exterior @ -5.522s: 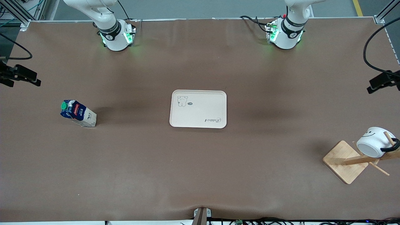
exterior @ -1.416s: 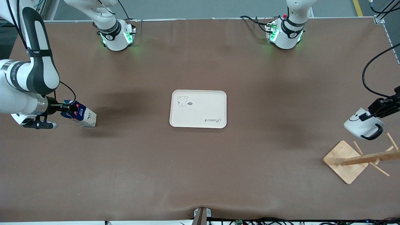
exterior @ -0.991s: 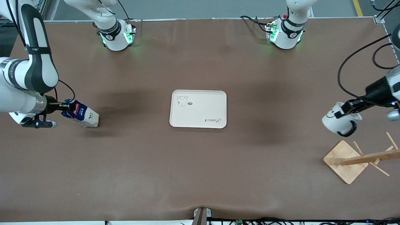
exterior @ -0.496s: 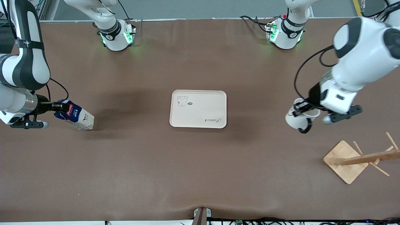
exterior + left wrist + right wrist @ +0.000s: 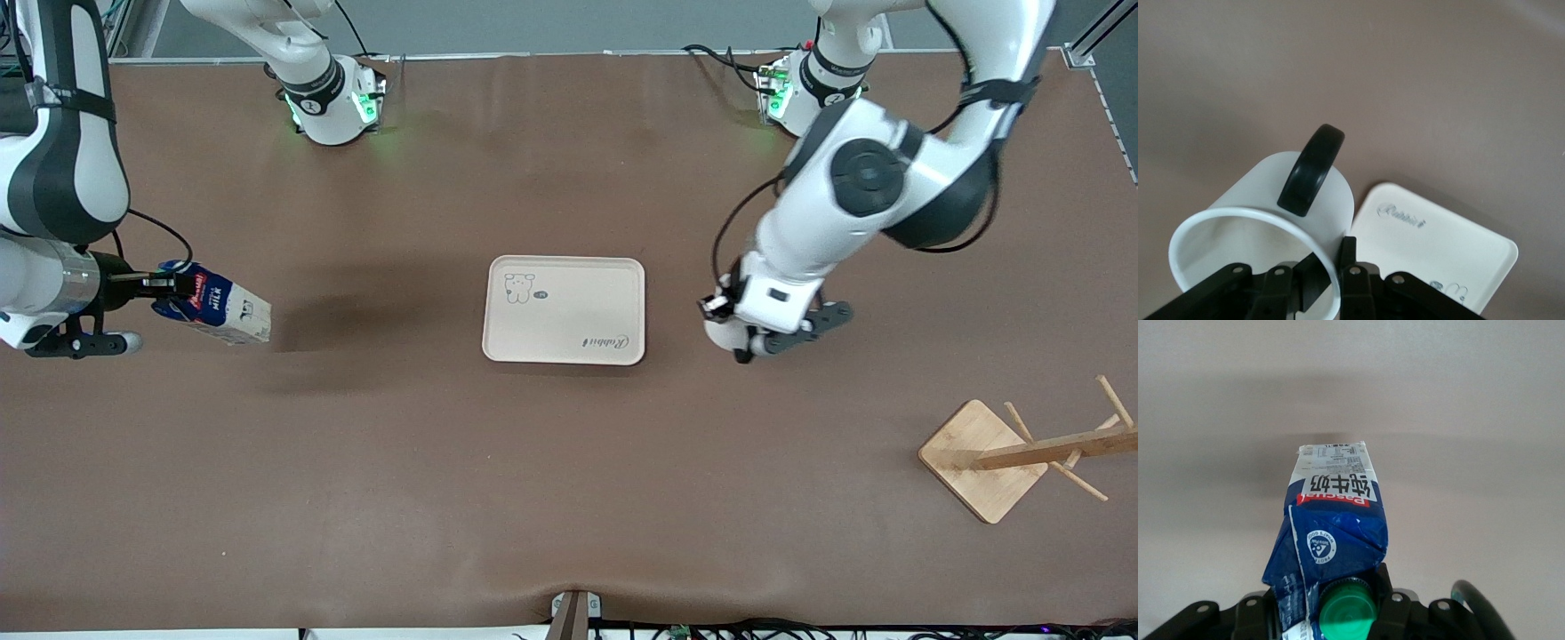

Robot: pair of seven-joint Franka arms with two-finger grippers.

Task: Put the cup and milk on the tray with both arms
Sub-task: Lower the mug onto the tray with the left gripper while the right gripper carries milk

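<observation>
Front view: left hand [image 5: 722,313] clamped on cup [image 5: 722,333] beside tray [image 5: 564,310], right hand [image 5: 158,286] gripping tilted milk [image 5: 218,308].

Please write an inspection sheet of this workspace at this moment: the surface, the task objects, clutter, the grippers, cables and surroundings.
Surface: brown table, bare around the tray.
Tray: cream tray at the table's middle, nothing on it.
Cup: white cup held in the air beside the tray, toward the left arm's end, black handle up in the left wrist view.
Milk: milk carton tilted, lifted at the right arm's end.
Clutter: wooden peg rack on the left arm's side, nearer the front camera than the tray.
Grippers: left gripper shut on the cup's rim; right gripper shut on the milk's top.
Cables: black cable on each arm.
Surroundings: green-lit bases along the table's top edge.
</observation>
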